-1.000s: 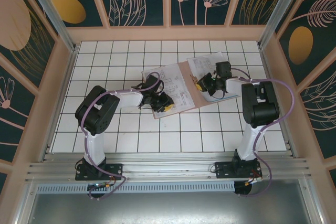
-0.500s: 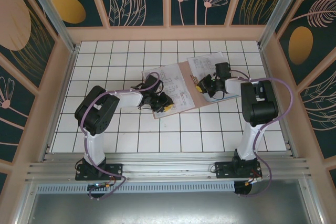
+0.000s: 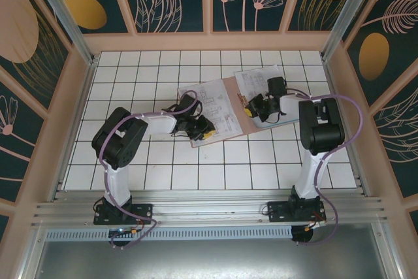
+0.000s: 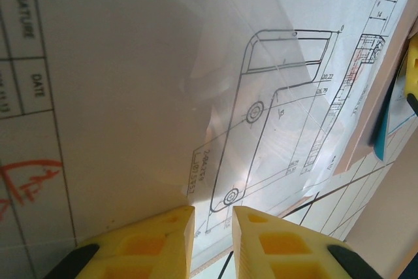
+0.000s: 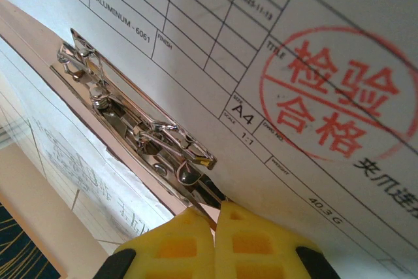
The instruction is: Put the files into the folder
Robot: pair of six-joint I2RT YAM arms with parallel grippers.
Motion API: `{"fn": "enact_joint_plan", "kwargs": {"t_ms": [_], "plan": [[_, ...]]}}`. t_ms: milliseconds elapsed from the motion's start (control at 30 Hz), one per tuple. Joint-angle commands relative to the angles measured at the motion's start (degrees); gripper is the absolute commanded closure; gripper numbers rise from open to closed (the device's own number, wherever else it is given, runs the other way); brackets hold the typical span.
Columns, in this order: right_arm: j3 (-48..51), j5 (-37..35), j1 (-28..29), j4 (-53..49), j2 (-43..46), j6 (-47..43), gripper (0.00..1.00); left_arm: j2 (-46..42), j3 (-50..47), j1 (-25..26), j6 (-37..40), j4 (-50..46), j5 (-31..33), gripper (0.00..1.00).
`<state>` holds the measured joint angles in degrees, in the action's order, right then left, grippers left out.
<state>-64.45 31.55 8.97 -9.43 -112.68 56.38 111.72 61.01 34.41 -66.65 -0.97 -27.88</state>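
The pinkish-brown folder (image 3: pixel 234 96) lies open in the middle of the table, and a white printed file (image 3: pixel 212 106) rests on it. Another printed sheet (image 3: pixel 251 78) lies by its far right corner. My left gripper (image 3: pixel 208 132) sits at the folder's near edge. Its yellow jaws (image 4: pixel 213 210) stand slightly apart over a drawing sheet (image 4: pixel 130 96) and hold nothing. A teal sheet's edge (image 4: pixel 385 132) peeks out under the right-hand printed sheet. My right gripper (image 3: pixel 250 106) is shut (image 5: pixel 216 206), pinching the near end of the folder's metal clip (image 5: pixel 130 119), next to a stamped sheet (image 5: pixel 313 44).
White tiled table (image 3: pixel 130 76) inside a cage with pink frame walls (image 3: pixel 72 96) on three sides. Free tiles lie to the left of the folder and in front of it. The arm bases stand on the metal rail (image 3: pixel 209 210) at the near edge.
The right arm's elbow has drifted slightly to the left. Both grippers and the papers stay where they were.
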Motion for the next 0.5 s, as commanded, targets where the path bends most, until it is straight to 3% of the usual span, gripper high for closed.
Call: {"fn": "enact_joint_plan", "kwargs": {"t_ms": [0, 467], "plan": [[2.52, -14.06, -2.63, -19.13, -6.04, 3.43, 1.0, -0.64, -2.21, -0.68, -1.03, -3.79, 2.31, 0.76], [-6.75, -16.27, -2.29, -33.33, -12.92, 7.88, 1.0, -1.42, -2.6, -0.67, -2.01, -0.61, 1.99, 0.76]]}}
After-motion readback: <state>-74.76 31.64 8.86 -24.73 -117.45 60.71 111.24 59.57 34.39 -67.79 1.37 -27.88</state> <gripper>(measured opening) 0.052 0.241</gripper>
